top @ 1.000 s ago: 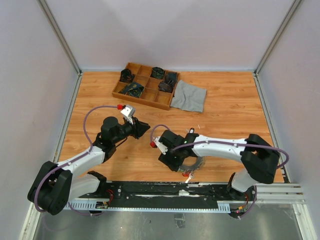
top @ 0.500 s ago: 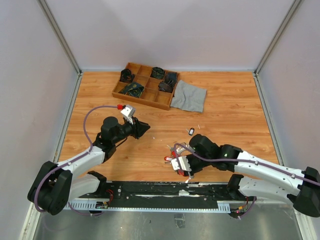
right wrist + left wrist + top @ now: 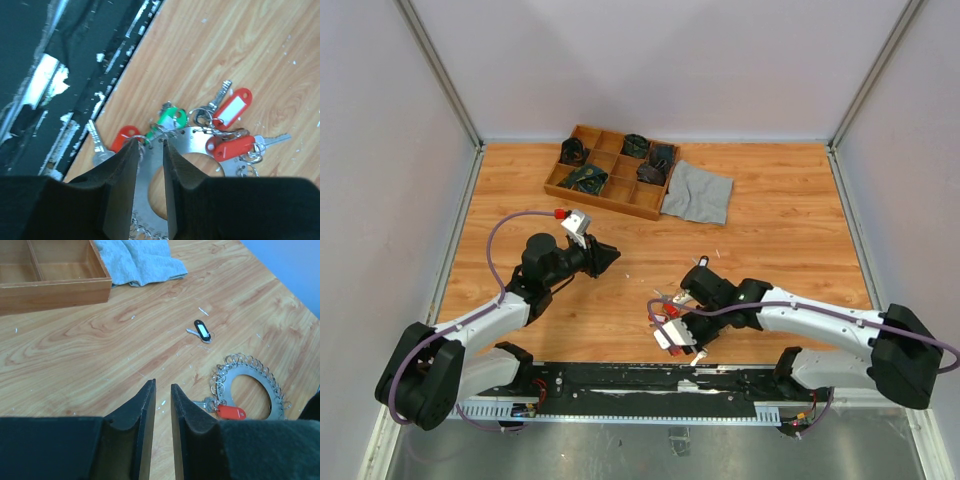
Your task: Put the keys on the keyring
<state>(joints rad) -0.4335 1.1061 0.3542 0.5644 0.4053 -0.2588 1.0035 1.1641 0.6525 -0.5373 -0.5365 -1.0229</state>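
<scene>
Silver keyring (image 3: 247, 370) lies flat on the counter (image 3: 75, 350), lower right in the left wrist view, the narrowed right claw (image 3: 149, 145) above it. Thin rim could slip free. Left claw (image 3: 162, 386): narrow, empty.

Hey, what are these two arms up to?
They are putting keys on a keyring. The right gripper is moving above the ring. Several tagged keys already hang there. A black-tagged key lies loose nearby. The left gripper hovers empty, slightly open.
</scene>
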